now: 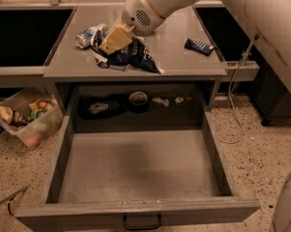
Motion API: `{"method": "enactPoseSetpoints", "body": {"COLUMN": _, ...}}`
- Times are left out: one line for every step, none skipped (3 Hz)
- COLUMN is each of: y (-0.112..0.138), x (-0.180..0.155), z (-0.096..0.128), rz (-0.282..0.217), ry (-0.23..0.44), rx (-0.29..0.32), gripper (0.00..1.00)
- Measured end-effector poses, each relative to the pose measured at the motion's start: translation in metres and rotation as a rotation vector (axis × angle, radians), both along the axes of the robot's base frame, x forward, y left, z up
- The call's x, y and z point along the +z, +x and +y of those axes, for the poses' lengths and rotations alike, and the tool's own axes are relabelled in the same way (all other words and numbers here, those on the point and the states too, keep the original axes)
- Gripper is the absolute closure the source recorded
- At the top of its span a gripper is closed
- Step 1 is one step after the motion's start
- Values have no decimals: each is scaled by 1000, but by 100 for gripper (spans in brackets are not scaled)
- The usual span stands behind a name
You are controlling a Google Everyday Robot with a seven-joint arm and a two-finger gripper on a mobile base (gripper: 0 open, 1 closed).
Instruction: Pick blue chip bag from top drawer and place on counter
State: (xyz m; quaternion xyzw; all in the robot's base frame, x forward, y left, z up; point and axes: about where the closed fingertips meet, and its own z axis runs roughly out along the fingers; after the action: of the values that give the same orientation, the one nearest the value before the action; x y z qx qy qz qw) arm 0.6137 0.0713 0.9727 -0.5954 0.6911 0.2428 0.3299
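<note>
**Bag at the counter, jaws on it**

My gripper hung over the left half of the counter, reaching in from the upper right, and my jaws were clenched on the upper end of the blue chip bag. The bag's lower part hung crumpled above the counter, close to the front edge, with its white lettering showing. Just to the left of my fingers, a crushed can lay on the counter. A small dark blue bar wrapper lay well apart on the right side. Below me the top drawer stood pulled fully out, its black pull handle at the front. A clear bin of food sat on the floor to the left.
</note>
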Motion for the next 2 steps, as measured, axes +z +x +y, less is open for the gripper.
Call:
{"method": "enactPoseSetpoints", "body": {"y": 50, "x": 15, "z": -20, "rz": -105, "ry": 18, "rx": -88, "gripper": 100}}
{"method": "enactPoseSetpoints", "body": {"y": 110, "x": 33, "z": -42, "rz": -249, "ry": 0, "rx": -234, "gripper": 100}}
